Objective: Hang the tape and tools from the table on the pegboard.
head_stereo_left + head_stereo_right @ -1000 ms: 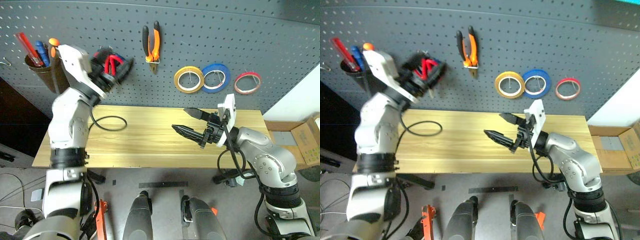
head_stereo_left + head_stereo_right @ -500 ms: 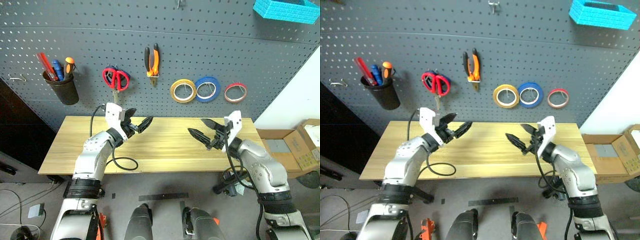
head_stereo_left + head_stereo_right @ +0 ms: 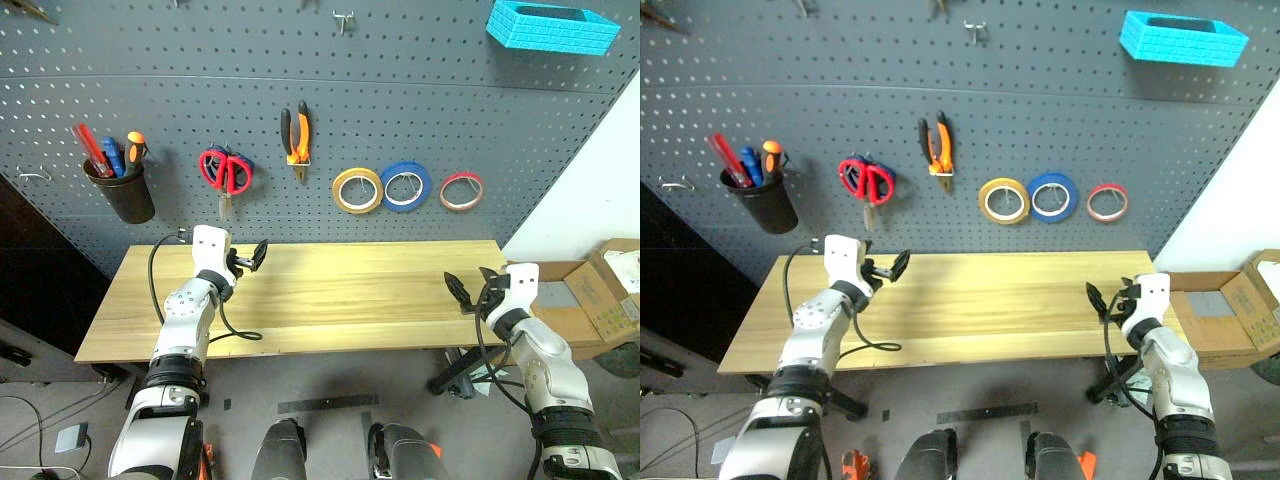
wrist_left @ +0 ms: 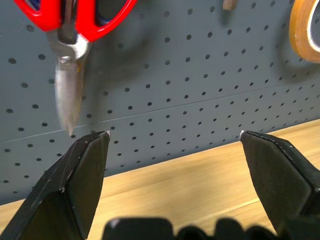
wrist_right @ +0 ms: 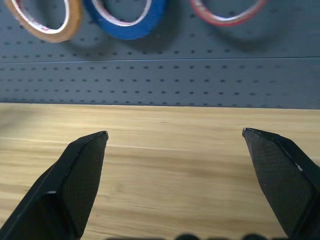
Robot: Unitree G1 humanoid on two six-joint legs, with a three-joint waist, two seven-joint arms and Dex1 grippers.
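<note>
- Both arms have moved since a second ago: the left gripper (image 3: 250, 258), then up at the scissors, and the right gripper (image 3: 462, 293), then over the counter's middle, now sit low at the counter's left back edge and right end. Each is spread wide and empty, so I judge the hanging finished.
- Left eye view: the counter (image 3: 340, 300) carries no tool or tape. On the board hang the red scissors (image 3: 225, 172), one pair of pliers (image 3: 295, 132) and three rolls: yellow roll (image 3: 356, 190), blue roll (image 3: 406, 185) and red tape (image 3: 461, 190). A black cup (image 3: 122, 190) holds three screwdrivers, the red screwdriver (image 3: 92, 148) among them. A blue basket (image 3: 550, 25) sits high up.
- Right eye view: same layout and counts.
- Left wrist view: open fingers (image 4: 75, 175) frame the counter's back edge, with the scissor blades up left.
- Right wrist view: open fingers (image 5: 80, 175) frame bare wood, with the three rolls above.
</note>
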